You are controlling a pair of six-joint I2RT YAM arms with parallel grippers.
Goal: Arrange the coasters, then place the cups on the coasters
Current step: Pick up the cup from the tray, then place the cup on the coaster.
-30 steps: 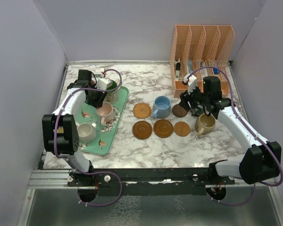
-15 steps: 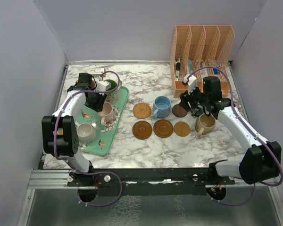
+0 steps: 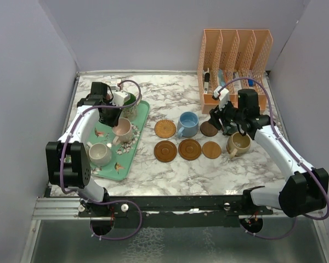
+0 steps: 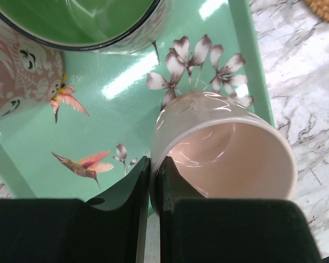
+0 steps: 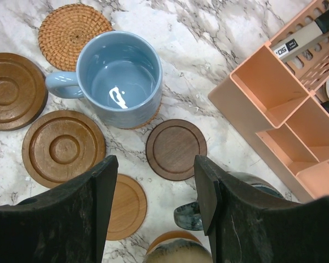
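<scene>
From above, the left gripper [image 3: 114, 121] sits over the mint-green tray [image 3: 144, 116], down at the pink cup [image 3: 122, 130]. A green cup [image 3: 129, 103] stands just behind it and a cream cup [image 3: 100, 154] nearer the arm's base. The blue cup [image 3: 188, 124] is on a coaster among the other coasters. The woven coaster [image 3: 165, 129], two ringed coasters [image 3: 165, 150] and a plain tan coaster [image 3: 211, 149] lie bare. The right gripper [image 3: 226, 123] hovers over the dark coaster [image 3: 209, 128], beside a tan cup [image 3: 239, 143].

At the left wrist, the fingers [image 4: 140, 189] are pinched tight on the pink cup's [image 4: 225, 153] wall, one inside the rim and one outside. We judge the step in hand to be lifting it off the tray [image 4: 115, 109]. A rim pinch is thin, so we should rise straight and slowly. We should keep the cup upright and clear the green cup [image 4: 77, 22] and the tray's edge before swinging right. Then we set it down centred on a bare coaster.

At the right wrist, the fingers [image 5: 107, 213] stand wide apart with nothing between them, above the dark coaster [image 5: 176, 149]. The blue cup [image 5: 120, 76] rests on a coaster whose edge peeks out beneath it. We should keep this arm out of the incoming cup's path.
</scene>
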